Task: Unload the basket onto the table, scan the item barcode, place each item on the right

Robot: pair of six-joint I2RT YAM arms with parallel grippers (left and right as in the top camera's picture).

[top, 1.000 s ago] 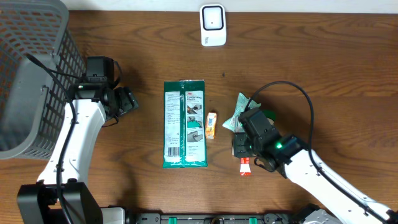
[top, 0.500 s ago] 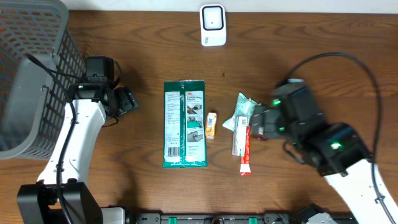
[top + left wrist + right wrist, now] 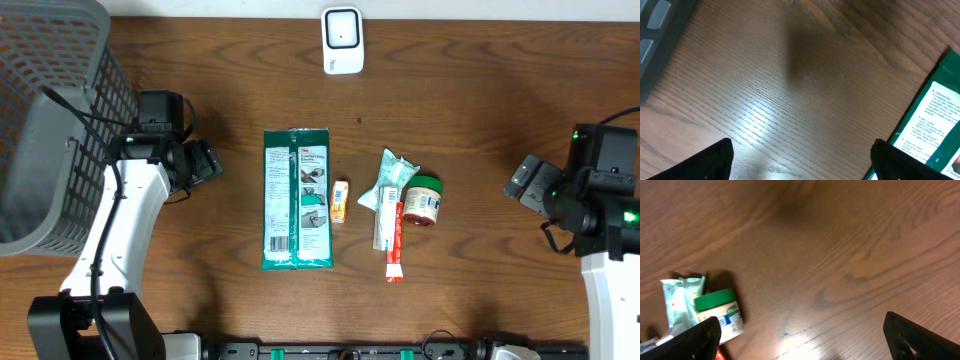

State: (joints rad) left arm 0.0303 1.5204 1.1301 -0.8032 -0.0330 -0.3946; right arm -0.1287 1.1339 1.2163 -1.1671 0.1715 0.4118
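Two arms flank the brown wooden table [image 3: 480, 90]. From overhead, the right gripper [image 3: 524, 180], which hung over the goods at the centre a second ago, has pulled away to 3 o'clock. It has left uncovered a jar [image 3: 423, 200] with a green lid, lying on its side just beside a pale green pouch [image 3: 390, 178] and a red-and-white tube [image 3: 394, 240]. The green wipes pack [image 3: 297, 199], small orange box [image 3: 340, 201] and white scanner [image 3: 342, 40] at 12 o'clock have not shifted. Neither has the left gripper [image 3: 205, 162] at 9 o'clock, beside the grey basket [image 3: 50, 120].

In the left wrist view, the left gripper's [image 3: 802, 160] fingers stand wide apart over bare wood, with the wipes pack at 4 o'clock.

In the right wrist view, the right gripper's [image 3: 805, 335] fingers are spread wide with nothing between them. The jar sits at 8 o'clock, touching the pouch.
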